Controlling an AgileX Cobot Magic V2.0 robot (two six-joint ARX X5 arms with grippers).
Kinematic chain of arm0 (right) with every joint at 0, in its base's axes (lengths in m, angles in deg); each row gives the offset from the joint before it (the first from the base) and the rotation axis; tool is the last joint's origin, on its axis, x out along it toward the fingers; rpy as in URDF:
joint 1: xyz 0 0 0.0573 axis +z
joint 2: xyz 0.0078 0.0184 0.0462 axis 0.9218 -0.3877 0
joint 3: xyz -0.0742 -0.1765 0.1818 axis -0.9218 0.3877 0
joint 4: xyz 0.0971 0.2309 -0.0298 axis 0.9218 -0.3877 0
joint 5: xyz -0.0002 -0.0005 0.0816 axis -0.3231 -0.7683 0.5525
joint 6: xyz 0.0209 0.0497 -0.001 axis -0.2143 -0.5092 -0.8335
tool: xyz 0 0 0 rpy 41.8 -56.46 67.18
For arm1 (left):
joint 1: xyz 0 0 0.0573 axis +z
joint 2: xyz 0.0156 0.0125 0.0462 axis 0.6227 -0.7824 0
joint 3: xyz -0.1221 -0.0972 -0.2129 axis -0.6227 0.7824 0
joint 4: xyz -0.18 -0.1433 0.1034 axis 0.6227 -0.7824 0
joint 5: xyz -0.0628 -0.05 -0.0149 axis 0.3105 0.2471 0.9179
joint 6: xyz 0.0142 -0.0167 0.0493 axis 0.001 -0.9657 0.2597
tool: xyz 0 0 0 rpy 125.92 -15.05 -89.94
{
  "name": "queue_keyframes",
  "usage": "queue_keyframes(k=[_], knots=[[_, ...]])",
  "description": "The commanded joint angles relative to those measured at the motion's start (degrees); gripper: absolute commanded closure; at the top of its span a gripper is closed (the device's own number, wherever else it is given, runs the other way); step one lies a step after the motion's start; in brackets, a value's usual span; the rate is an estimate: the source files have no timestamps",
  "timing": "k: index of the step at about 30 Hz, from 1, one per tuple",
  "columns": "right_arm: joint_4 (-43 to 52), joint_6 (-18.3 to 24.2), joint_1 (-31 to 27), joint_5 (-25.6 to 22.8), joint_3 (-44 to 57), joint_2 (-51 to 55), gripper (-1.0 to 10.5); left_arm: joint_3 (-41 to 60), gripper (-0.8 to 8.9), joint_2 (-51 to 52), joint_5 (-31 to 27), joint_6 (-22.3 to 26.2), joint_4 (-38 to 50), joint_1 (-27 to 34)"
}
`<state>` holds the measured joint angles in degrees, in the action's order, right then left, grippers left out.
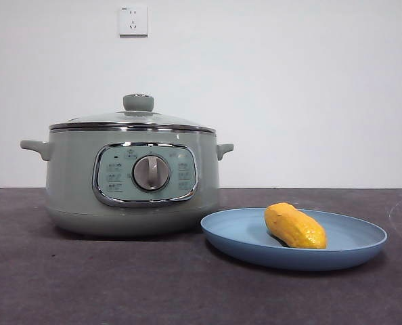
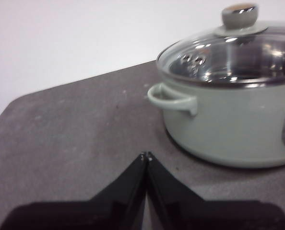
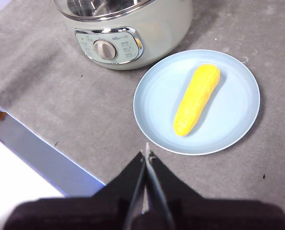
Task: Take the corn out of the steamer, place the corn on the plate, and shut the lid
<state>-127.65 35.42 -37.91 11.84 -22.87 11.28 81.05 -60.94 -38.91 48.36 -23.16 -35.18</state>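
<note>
Resting on the plate (image 1: 350, 254) at lower right of the front view, the corn (image 1: 294, 226) lies apart from the steamer (image 1: 130, 179), which fills the left centre with the lid (image 1: 133, 120) seated on its rim. Both steps of the task look complete from here. In the right wrist view, the right gripper (image 3: 146, 154) hangs above the tabletop (image 1: 86, 284) with its jaws pressed together, holding nothing; the corn sits just beyond the tips, its long axis running diagonally across the plate, tapered end toward the jaws. The left gripper (image 2: 146, 155), jaws likewise closed and empty, hovers beside the steamer's near handle (image 2: 173, 98). Should the corn need moving, the right arm is judged nearer; the lid knob (image 2: 239, 15) lies closer to the left.
</note>
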Motion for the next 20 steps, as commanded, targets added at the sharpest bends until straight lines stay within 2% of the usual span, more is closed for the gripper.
queue_keyframes(k=[1,8,10,20], knots=[[0.17,0.26,0.13,-0.17,0.28,0.00,9.5,3.45,8.17,2.58,-1.68,-3.04,1.38,0.20],[0.15,0.26,0.13,-0.17,0.28,0.00,9.5,7.06,8.17,7.04,-7.34,-8.59,-2.14,0.20],[0.13,0.26,0.13,-0.17,0.28,0.00,9.5,7.06,8.17,7.04,-7.26,-9.60,-2.16,0.20],[0.11,0.26,0.13,-0.17,0.28,0.00,9.5,7.06,8.17,6.99,-7.15,-9.81,-1.55,0.20]])
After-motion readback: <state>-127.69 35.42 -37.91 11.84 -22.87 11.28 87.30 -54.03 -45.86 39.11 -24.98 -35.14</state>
